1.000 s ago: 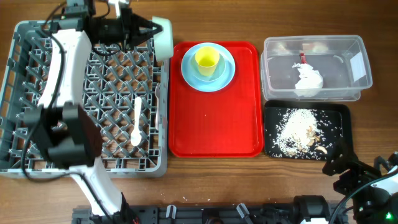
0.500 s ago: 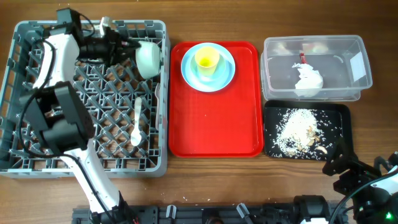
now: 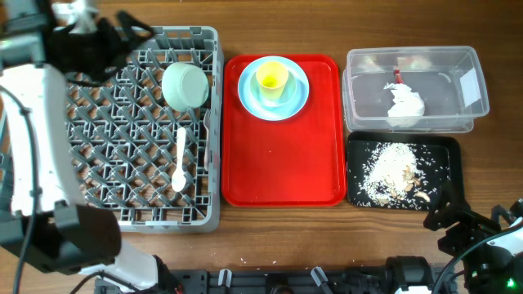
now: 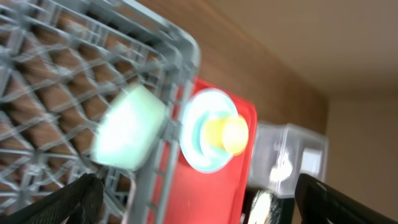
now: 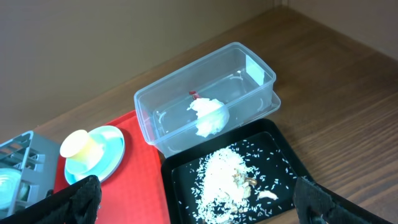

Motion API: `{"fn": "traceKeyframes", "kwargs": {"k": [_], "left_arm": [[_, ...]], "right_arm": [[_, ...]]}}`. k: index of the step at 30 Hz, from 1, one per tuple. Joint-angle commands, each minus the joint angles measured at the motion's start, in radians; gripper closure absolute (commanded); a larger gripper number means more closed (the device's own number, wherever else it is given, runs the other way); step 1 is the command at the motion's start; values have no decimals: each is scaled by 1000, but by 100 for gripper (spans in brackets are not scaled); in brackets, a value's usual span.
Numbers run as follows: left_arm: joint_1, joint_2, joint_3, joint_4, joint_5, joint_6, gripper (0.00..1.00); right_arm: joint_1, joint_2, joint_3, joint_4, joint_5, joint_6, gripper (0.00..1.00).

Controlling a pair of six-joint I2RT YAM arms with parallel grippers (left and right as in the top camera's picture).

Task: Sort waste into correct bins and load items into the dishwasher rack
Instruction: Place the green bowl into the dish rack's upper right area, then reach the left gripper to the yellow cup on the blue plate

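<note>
The pale mint-green bowl [image 3: 185, 85] [image 4: 127, 127] lies free in the far right part of the grey dishwasher rack [image 3: 49, 214], with a white spoon [image 3: 181, 159] nearer the front. My left gripper [image 3: 129, 37] [image 4: 205, 205] hangs open above the rack's back left, apart from the bowl. A yellow cup [image 3: 272, 79] [image 5: 78, 144] stands on the light-blue plate [image 3: 296, 98] [image 5: 102, 155]. The clear tub [image 3: 415, 61] [image 5: 249, 81] holds the napkin [image 3: 404, 104] [image 5: 208, 117] and red wrapper [image 3: 397, 77]. Rice [image 3: 388, 170] [image 5: 227, 177] covers the black tray [image 3: 359, 145] [image 5: 186, 174]. My right gripper [image 3: 445, 224] [image 5: 199, 205] is open and empty.
The red serving tray [image 3: 282, 163] sits between the rack and the two bins, carrying the plate at its far end. Bare wooden table [image 3: 270, 237] runs along the front edge. The left wrist view is motion-blurred.
My left gripper opened and let the bowl go into the rack, then drew back to the far left. The right arm has not moved.
</note>
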Motion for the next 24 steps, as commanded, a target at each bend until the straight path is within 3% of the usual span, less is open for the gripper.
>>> {"fn": "traceKeyframes", "kwargs": {"k": [1, 2, 7, 11, 18, 21, 24], "left_arm": [[-196, 34, -24, -20, -146, 62, 73], [-243, 50, -41, -17, -210, 58, 96], [-378, 167, -89, 10, -562, 23, 96], [-354, 202, -89, 32, -808, -25, 96], [-211, 196, -55, 64, -814, -18, 96], [-225, 147, -7, 38, -798, -18, 96], [-317, 57, 42, 81, -678, -18, 87]], "right_arm": [[-2, -7, 0, -1, -6, 7, 0], [-2, -7, 0, -1, -6, 6, 0], [-2, -7, 0, -2, -6, 6, 0], [-2, -7, 0, -2, -6, 6, 0], [-2, -7, 0, -2, -6, 6, 0], [-2, -7, 0, -1, -6, 6, 0], [-2, -7, 0, -2, -6, 7, 0]]}}
